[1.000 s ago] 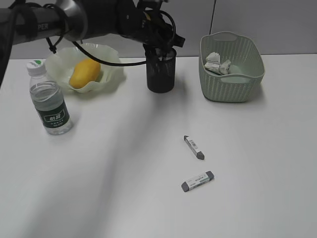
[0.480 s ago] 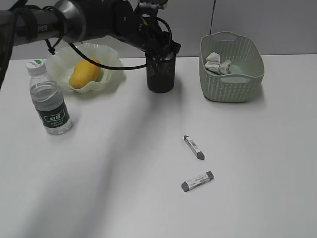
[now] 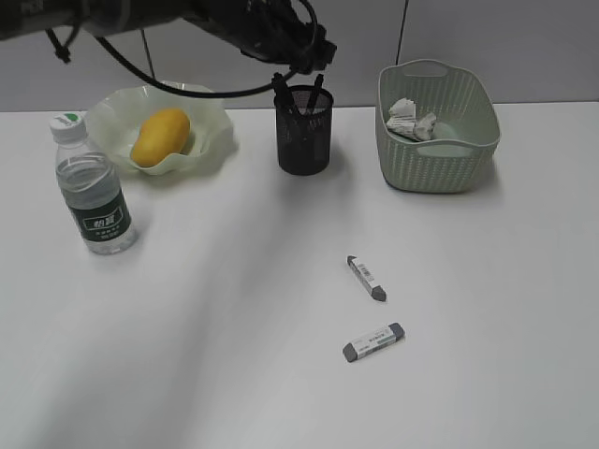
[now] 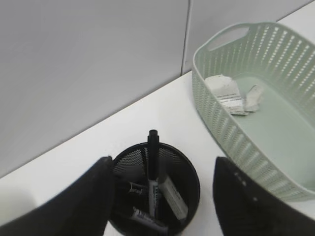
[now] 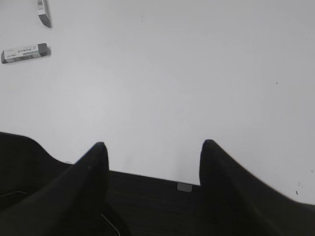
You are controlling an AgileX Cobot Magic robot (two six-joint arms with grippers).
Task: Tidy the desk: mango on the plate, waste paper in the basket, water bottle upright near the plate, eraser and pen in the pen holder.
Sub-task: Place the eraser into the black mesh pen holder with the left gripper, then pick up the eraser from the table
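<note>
The black mesh pen holder (image 3: 304, 136) stands at the back middle of the desk (image 3: 234, 309), with pens sticking out of it. My left gripper (image 3: 301, 58) hangs open and empty just above it. The left wrist view looks down between the open fingers (image 4: 163, 162) into the pen holder (image 4: 189, 169), which holds a black pen (image 4: 152, 167) and a grey eraser (image 4: 173, 197). Two erasers (image 3: 367, 278) (image 3: 372, 342) lie on the desk. The mango (image 3: 160, 136) lies on the plate (image 3: 211, 140). The water bottle (image 3: 90, 185) stands upright beside the plate. Waste paper (image 3: 412, 120) lies in the basket (image 3: 440, 154). My right gripper (image 5: 153, 145) is open and empty over bare desk.
In the right wrist view the two erasers (image 5: 43, 12) (image 5: 24, 51) lie at the top left, and the desk's dark front edge (image 5: 147, 201) runs under the fingers. The basket (image 4: 275, 152) with paper (image 4: 229, 93) stands just right of the pen holder. A grey wall lies behind.
My left gripper has risen from the rim of the pen holder to a little above it. Pens now show standing in the holder. Nothing else has moved.
</note>
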